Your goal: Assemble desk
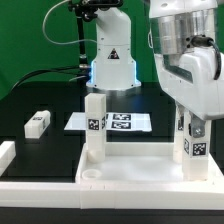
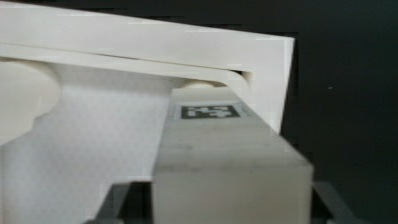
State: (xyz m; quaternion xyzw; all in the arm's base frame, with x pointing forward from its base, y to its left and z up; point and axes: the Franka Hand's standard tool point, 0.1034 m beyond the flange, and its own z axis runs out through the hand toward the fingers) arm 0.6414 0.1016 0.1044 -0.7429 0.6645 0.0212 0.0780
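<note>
The desk top [image 1: 140, 168] is a white rimmed tray lying at the front of the table. One white leg [image 1: 95, 125] with a tag stands upright on its corner at the exterior view's left. My gripper [image 1: 192, 122] is shut on a second tagged leg [image 1: 195, 145] and holds it upright at the top's corner on the exterior view's right. I cannot tell if this leg is seated. In the wrist view the held leg [image 2: 222, 150] runs between my dark fingers [image 2: 135, 203] of the gripper [image 2: 228, 208], down toward the desk top [image 2: 143, 60].
A loose tagged leg [image 1: 38, 123] lies on the black table at the exterior view's left. The marker board [image 1: 130, 122] lies behind the desk top. A white block [image 1: 5, 155] sits at the left edge. The robot base [image 1: 112, 60] stands at the back.
</note>
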